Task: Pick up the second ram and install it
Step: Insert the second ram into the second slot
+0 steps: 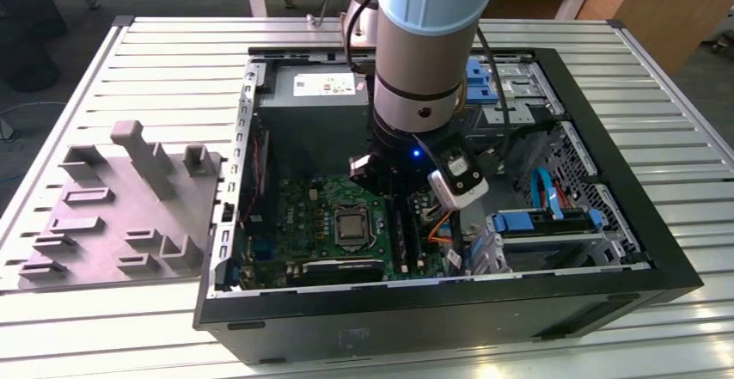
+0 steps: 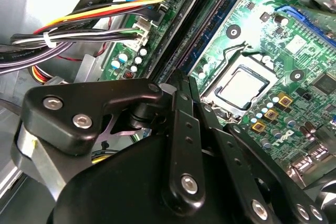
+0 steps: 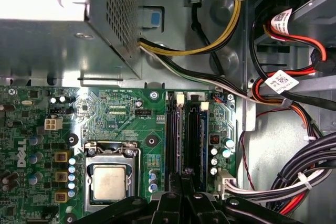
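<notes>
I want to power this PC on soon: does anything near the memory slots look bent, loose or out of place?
Nothing stands out. The gripper hangs over the black memory slots, which run straight and parallel; the motherboard shows no damage, and the cables lie bundled beside it.

Slatted metal table (image 1: 149, 61) is carrying an open black computer case (image 1: 459, 327); a grey moulded fixture (image 1: 115, 216) is sitting just beside it, on the exterior view's left.
</notes>
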`<state>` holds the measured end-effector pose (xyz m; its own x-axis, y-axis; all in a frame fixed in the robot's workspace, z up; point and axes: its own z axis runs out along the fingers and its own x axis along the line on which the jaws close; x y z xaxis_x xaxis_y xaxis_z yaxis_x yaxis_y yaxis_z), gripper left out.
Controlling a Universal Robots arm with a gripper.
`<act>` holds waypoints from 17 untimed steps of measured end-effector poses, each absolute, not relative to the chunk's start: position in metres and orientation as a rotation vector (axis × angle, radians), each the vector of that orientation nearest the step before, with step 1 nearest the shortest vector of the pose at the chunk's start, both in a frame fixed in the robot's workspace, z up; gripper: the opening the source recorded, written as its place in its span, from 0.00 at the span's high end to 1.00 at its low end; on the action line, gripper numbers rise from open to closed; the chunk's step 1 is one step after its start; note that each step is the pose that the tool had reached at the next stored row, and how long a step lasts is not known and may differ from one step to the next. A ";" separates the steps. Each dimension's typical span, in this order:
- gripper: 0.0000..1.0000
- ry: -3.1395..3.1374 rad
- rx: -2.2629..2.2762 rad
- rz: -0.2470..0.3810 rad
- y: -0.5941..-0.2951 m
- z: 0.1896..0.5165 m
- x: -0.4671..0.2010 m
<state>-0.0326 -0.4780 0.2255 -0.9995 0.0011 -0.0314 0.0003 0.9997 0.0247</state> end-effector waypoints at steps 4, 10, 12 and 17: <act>0.89 3.108 0.001 0.039 -0.478 0.225 -0.034; 0.89 3.108 0.001 0.039 -0.478 0.226 -0.034; 0.89 3.108 0.001 0.039 -0.478 0.227 -0.034; 0.89 3.108 0.001 0.040 -0.478 0.228 -0.034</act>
<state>-0.0338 -0.4783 0.2282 -0.9994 0.0011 -0.0338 0.0002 0.9997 0.0259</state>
